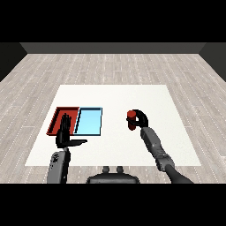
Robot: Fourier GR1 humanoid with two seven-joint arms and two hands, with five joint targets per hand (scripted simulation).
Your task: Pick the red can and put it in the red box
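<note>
Right hand [140,118] is curled round the red can [131,120], upright at 3 o'clock of the trays. Left hand [65,132] is spread over the red tray [56,117]. Grasp looks done; carry and drop remain.

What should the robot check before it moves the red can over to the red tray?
1. Right hand curled round the red can: ok.
2. Can upright: ok, it stands straight.
3. Can lifted off the white table: cannot tell from this view.
4. Red tray has room for the can: ok as far as it shows, but the left hand covers part of it.
5. Way to the red tray is free: not ok, the open left hand hangs at the tray's near edge, and the light blue tray lies between the can and the red tray, so the can must pass over it.
</note>
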